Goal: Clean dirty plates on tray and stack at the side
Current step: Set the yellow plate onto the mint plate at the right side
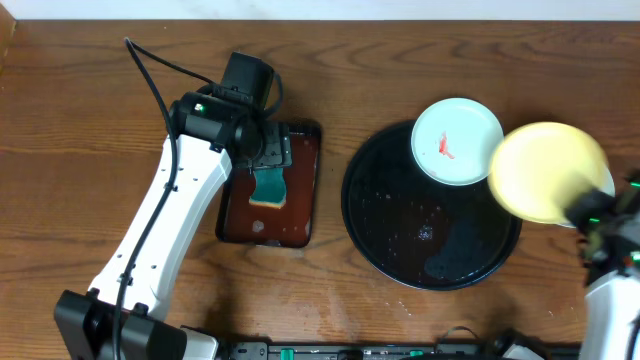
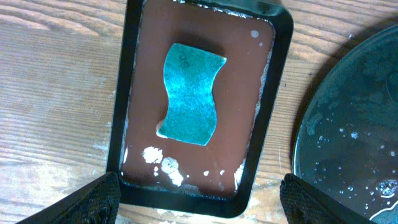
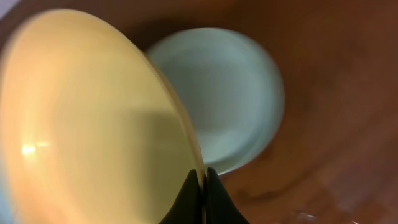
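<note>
My right gripper is shut on the rim of the pale yellow plate and holds it tilted in the air at the right edge of the black tray; the plate fills the left of the right wrist view. Under it a white plate lies on the wooden table; overhead only a sliver of it shows. A second white plate with a red smear sits on the tray's far rim. My left gripper is open and empty above the reddish-brown tray.
A teal sponge lies in the rectangular reddish-brown tray, left of the black tray. Water drops and soap flecks dot both trays. The black tray's wet edge shows in the left wrist view. Cables run along the table's front edge.
</note>
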Tool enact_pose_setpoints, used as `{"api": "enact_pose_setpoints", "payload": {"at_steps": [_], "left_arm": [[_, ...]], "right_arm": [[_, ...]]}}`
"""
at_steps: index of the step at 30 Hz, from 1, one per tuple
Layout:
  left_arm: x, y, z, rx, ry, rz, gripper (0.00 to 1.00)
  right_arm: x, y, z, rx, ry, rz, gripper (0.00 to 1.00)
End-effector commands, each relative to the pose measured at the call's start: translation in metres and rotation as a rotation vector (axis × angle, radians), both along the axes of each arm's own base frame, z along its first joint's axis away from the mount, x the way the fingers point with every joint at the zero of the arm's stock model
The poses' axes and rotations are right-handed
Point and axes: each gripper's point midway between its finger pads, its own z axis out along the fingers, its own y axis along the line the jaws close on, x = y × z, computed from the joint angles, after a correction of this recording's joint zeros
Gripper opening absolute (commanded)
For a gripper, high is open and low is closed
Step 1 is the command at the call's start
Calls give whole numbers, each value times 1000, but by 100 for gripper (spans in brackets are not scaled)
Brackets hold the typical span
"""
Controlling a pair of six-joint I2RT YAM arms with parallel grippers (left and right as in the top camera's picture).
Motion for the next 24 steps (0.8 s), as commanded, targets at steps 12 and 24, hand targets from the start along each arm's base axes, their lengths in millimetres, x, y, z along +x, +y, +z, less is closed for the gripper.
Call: {"api": "enact_pose_setpoints", "payload": {"at_steps": [12, 24], "left_arm": [[1, 0, 5, 0, -13, -5, 83], [1, 0, 5, 0, -13, -5, 83]], "right_arm": [[15, -47, -59, 374, -132, -145, 33], [78, 114, 36, -19, -119, 603, 41]]}}
